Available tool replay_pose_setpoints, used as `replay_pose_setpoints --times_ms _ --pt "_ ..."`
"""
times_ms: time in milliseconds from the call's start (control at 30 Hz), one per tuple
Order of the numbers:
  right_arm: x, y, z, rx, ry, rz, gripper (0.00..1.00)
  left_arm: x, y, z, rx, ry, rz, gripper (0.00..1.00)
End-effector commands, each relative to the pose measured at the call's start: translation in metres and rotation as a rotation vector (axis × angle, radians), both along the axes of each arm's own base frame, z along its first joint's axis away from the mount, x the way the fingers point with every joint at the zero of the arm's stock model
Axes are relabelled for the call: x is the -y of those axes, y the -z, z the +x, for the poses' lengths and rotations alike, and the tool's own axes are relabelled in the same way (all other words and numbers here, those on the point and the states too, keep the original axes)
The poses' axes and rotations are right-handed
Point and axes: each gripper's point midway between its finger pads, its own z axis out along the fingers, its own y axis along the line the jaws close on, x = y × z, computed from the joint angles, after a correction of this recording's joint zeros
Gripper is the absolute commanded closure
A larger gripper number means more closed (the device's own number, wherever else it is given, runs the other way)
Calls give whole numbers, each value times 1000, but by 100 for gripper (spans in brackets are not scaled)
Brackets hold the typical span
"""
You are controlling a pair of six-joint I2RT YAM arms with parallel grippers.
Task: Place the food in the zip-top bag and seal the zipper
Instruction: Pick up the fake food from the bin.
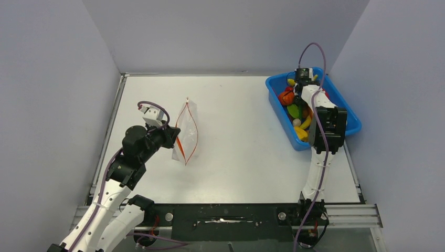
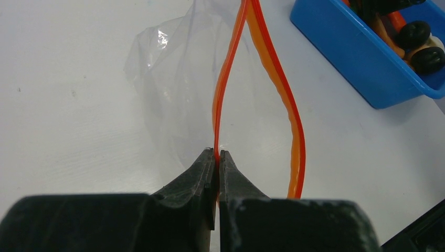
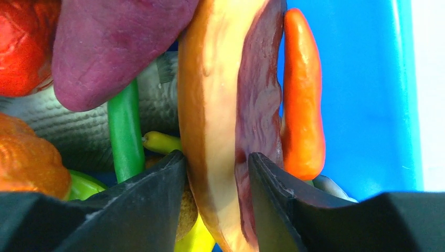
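White desk (image 1: 246, 168) under plain grey walls, and the job is barely begun (by my reckoning). My left claw (image 2: 217, 156) is pinched tight on one lip of the thin red-orange plastic zipper (image 2: 298, 157), about midway along. The other lip bows away from it, so the mouth of the small see-through crinkly zip-top bag (image 2: 168, 79) gapes in a lens shape. The bag sits nearer the left edge of the desk than the right, and I see nothing inside it. Its zipper line, the long axis, runs from the far edge toward the near edge. The gap seems to face upward and toward the right edge, though I cannot tell its tilt.

All the glossy plastic toy food (image 1: 295, 111) is heaped in the blue plastic tray (image 2: 341, 52) at the far right corner, well apart from the bag. My right claw (image 3: 216, 160) is down in that heap, its jaws pressed on the two flanks of a tan-and-maroon toy wedge (image 3: 220, 89). The wedge stands on edge, its length running straight away from my wrist. An orange toy carrot (image 3: 302, 94) lies just beside it, parallel, against the tray's wall, and a purple toy eggplant (image 3: 110, 42) crowds the other side.

What is left, as I judge it: lift the wedge out, carry each piece across into the mouth, then press the zipper shut along its whole length.
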Motion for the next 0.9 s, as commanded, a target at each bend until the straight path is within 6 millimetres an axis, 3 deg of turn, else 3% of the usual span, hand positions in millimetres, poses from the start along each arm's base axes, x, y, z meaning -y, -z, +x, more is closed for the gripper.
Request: replay_pose_setpoints --times_ms 0,433,867 --pt "25 -21 -3 31 55 -65 56 4 -20 4 66 12 -41 100" --pt "18 -67 -12 120 87 -105 82 2 -20 4 71 6 -42 100" --pt "-31 -128 -35 241 67 -98 88 1 -19 5 70 -5 -46 100"
